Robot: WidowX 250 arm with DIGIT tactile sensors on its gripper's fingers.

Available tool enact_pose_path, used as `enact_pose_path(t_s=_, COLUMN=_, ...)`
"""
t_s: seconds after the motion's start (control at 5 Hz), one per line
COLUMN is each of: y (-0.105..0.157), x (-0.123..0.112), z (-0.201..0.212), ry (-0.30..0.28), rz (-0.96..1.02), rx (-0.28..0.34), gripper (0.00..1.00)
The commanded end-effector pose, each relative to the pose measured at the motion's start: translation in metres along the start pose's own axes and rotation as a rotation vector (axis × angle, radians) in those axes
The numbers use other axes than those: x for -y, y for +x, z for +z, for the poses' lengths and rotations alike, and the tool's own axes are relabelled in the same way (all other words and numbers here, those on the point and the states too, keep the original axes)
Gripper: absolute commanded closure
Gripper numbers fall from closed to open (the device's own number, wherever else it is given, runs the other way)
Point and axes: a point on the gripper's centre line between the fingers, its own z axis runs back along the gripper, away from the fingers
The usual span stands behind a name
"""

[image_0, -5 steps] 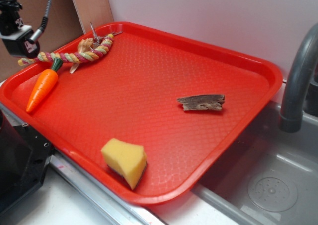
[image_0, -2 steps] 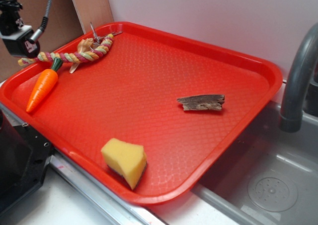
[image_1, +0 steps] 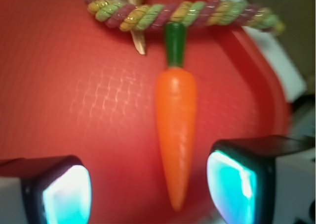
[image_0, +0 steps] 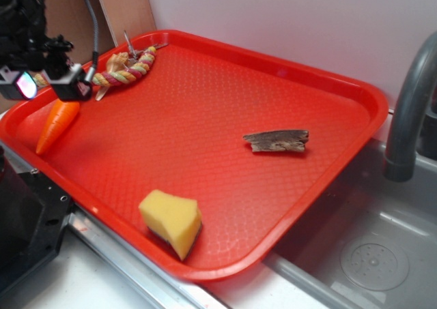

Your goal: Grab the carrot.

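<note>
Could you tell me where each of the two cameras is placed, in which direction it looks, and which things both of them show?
Exterior: sits outside the robot, above the tray's near corner by the sink, looking down and across; the arm and end effector show at upper left, over the carrot.
Wrist: sits on the arm, looking down between the two open fingers; the end effector frames the carrot's tip.
Shared: the carrot, the rope at its green stem, the red tray.

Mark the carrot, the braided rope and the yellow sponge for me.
carrot [image_1: 176,130], wrist view, middle of the orange body.
braided rope [image_1: 163,14], wrist view, strand above the stem.
yellow sponge [image_0: 171,217], exterior view, top face.
</note>
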Motion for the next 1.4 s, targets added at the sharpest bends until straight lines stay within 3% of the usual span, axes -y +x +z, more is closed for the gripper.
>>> enact_pose_path(t_s=0.0, y=0.007, x=-0.020, z=-0.030, ry=0.091, rz=0.047, rx=-0.079, gripper=0.00)
enact_pose_path(t_s=0.2, y=0.009, x=-0.034, z=-0.043, ry=0.074, rz=0.054, rx=-0.140, gripper=0.00)
enact_pose_path(t_s=0.4, y=0.010, x=-0.033, z=-0.059, ry=0.157, rz=0.058, rx=-0.190, gripper=0.00)
enact_pose_path(t_s=0.6, y=0.010, x=-0.028, z=-0.061, ry=0.166, rz=0.036, rx=-0.195, gripper=1.00)
enact_pose_path(t_s=0.8, y=0.011, x=-0.011, z=-0.045, ry=0.148, rz=-0.041, rx=-0.185, gripper=1.00)
enact_pose_path(t_s=1.2, y=0.002, x=0.065, z=0.030, ry=0.094, rz=-0.350, rx=-0.142, gripper=1.00)
